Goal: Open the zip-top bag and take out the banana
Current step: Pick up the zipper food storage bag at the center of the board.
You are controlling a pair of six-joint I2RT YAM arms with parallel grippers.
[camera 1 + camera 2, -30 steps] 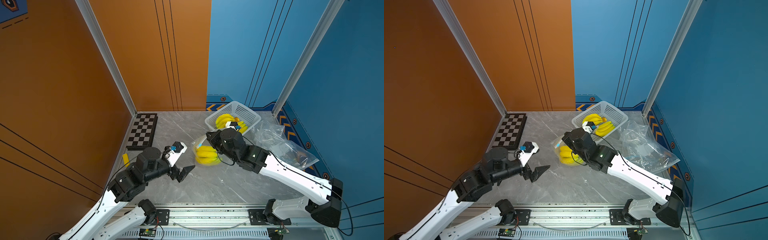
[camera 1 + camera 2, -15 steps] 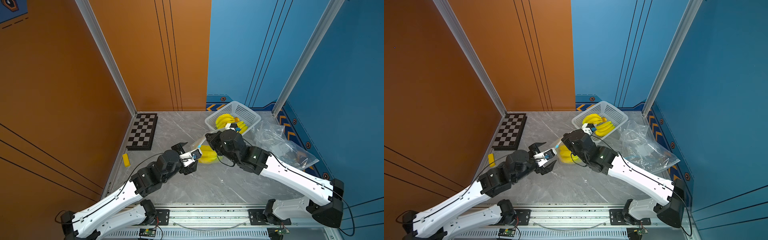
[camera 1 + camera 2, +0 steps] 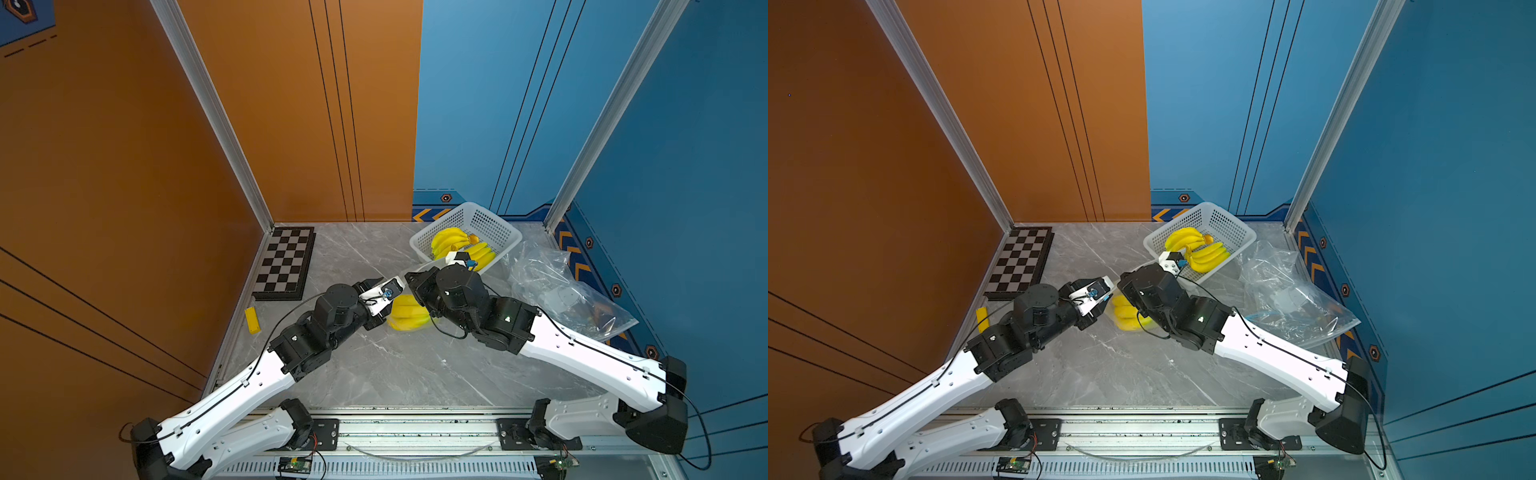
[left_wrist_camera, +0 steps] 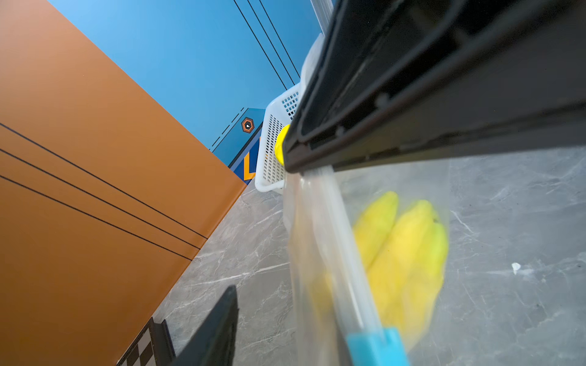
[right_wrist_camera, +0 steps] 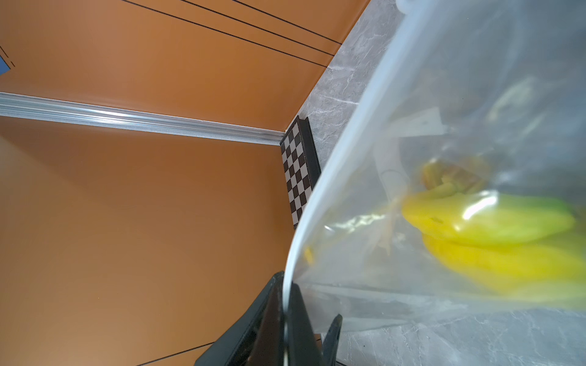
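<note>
centre frame: right tool (image 5: 285, 286) shut on the rim of the clear zip-top plastic bag (image 5: 444, 126), yellow banana bunch (image 3: 409, 318) inside; left tool (image 4: 260, 221) half-open, empty, at its blue slider (image 4: 377, 347); zip apparently unopened.

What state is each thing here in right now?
Clear zip-top plastic bag: top edge lifted, apparently zipped.
Yellow banana bunch: inside that bag.
Right gripper: shut on the bag's zip edge.
Left gripper: open, at that zip edge.
White perforated plastic basket: holding more bananas.
Black-and-white chessboard: lying flat.
</note>
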